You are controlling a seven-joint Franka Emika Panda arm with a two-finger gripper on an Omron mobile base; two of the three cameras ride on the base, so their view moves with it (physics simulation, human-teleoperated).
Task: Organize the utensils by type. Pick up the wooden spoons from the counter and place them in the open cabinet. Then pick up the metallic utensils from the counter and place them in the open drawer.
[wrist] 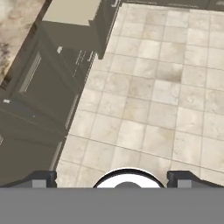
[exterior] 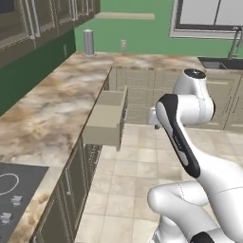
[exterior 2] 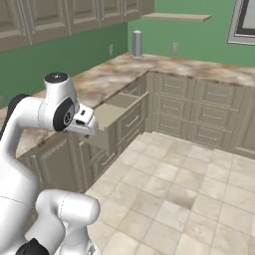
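The white arm rises folded, elbow high, its forearm sloping down toward the floor. In the hand view the gripper (wrist: 112, 177) points down at about six o'clock, its two dark fingertips (wrist: 41, 178) set wide apart at the lower corners, nothing between them.

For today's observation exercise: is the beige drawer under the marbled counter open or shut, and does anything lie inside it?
Open. The drawer juts out from the cabinet fronts below the counter, over the tiled floor. Its visible plain tan inside holds nothing.

Two base views from behind, sharing open drawer (exterior: 107, 118) and counter (exterior: 47, 114), hand view facing floor tiles (wrist: 148, 100)
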